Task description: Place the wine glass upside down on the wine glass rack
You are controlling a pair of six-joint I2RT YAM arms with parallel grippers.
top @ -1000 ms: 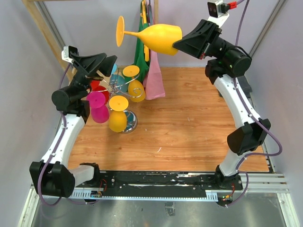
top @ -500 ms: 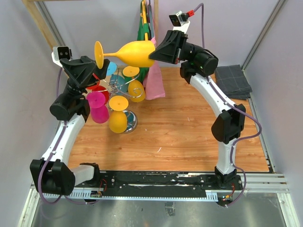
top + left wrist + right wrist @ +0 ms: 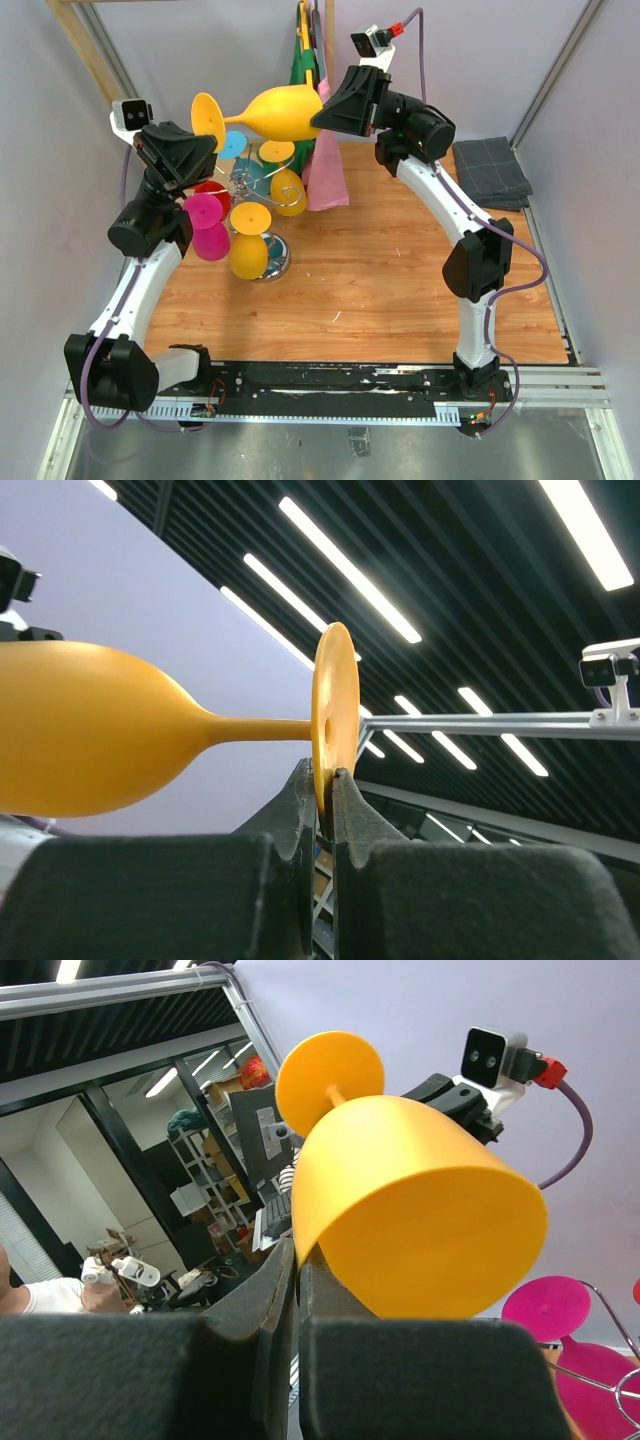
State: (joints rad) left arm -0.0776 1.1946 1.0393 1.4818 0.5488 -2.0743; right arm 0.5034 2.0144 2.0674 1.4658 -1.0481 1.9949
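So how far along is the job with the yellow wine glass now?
Done: the wine glass is up in the air, lying sideways. In hand: what looks like a handover, right jaws pinch its bowl rim, left jaws pinch its foot. Left: turn it foot-up and hang it on the wine glass rack, which already carries other glasses.

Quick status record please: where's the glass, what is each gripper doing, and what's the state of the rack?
glass: yellow wine glass, in the air, lying on its side, foot toward the left arm
right gripper: shut on the bowl's rim
left gripper: shut on the edge of the foot
rack: wine glass rack stands on the table; it carries other glasses, foot up, among them a pink glass
task: glass not yet on the rack
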